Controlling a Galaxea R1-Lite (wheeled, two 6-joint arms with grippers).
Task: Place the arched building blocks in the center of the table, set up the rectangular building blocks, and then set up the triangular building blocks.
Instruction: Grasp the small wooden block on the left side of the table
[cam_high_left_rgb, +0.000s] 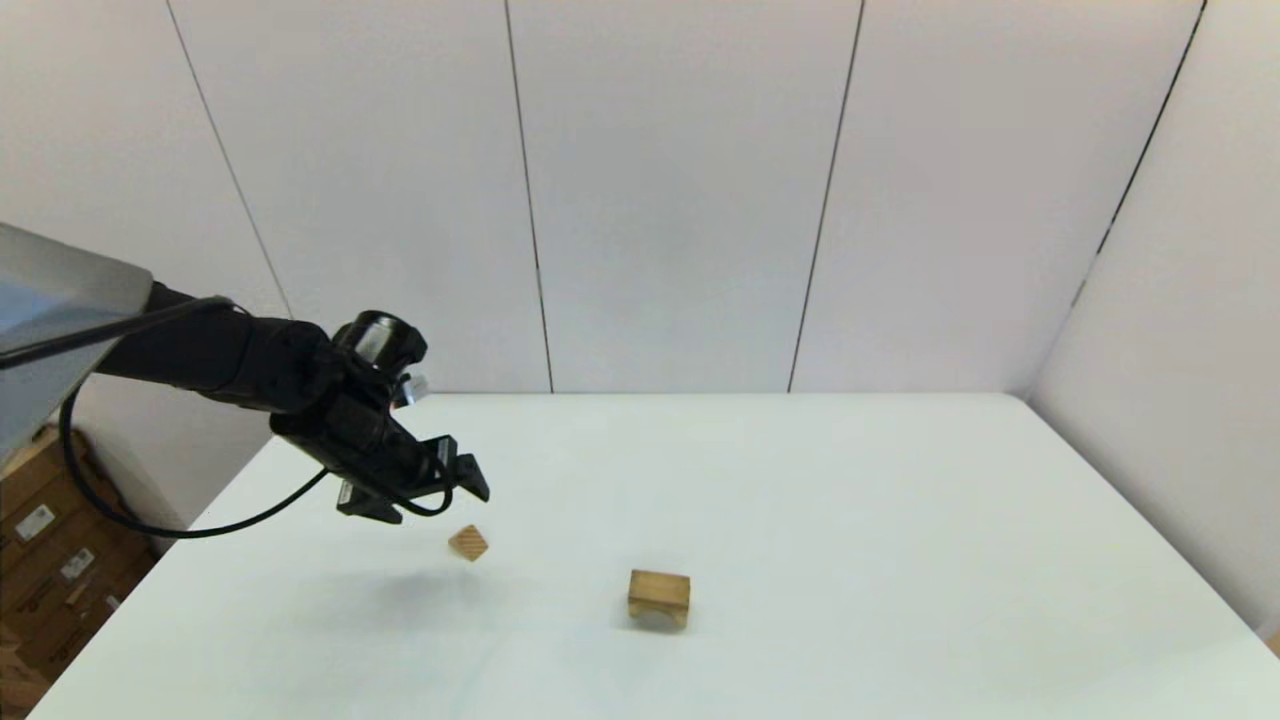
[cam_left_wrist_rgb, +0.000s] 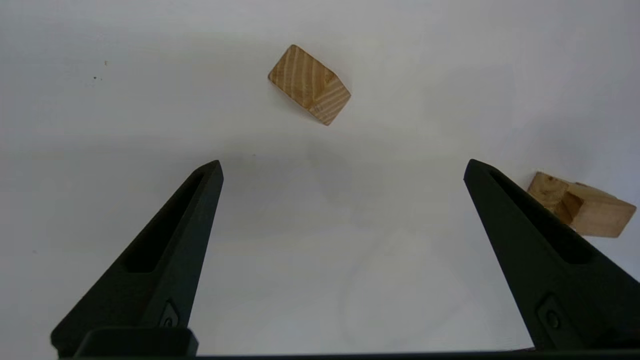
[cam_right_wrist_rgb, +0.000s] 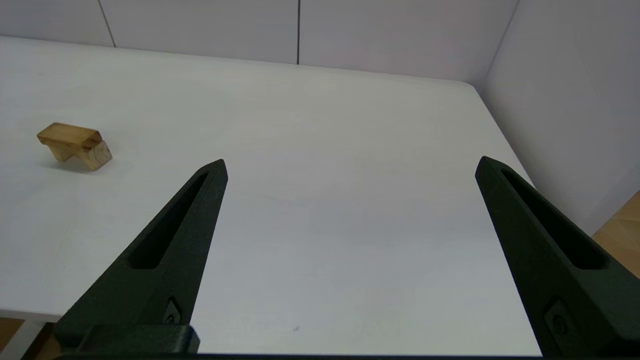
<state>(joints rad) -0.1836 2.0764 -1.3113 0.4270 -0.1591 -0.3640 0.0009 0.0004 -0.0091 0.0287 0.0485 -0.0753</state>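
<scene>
Left gripper (cam_high_left_rgb: 430, 490), jaws wide and empty, hovers above the triangular wedge (cam_high_left_rgb: 468, 543) on the white tabletop (cam_high_left_rgb: 850, 520); the arched block with a plank on top (cam_high_left_rgb: 659, 597) stands nearby (rotate to span the wedge's flat faces, then descend).

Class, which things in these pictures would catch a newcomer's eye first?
The left gripper, fingers open, hovers over the table's left side, just above the small triangular block. Nearer the middle stands the arched block with the rectangular plank on top.
</scene>
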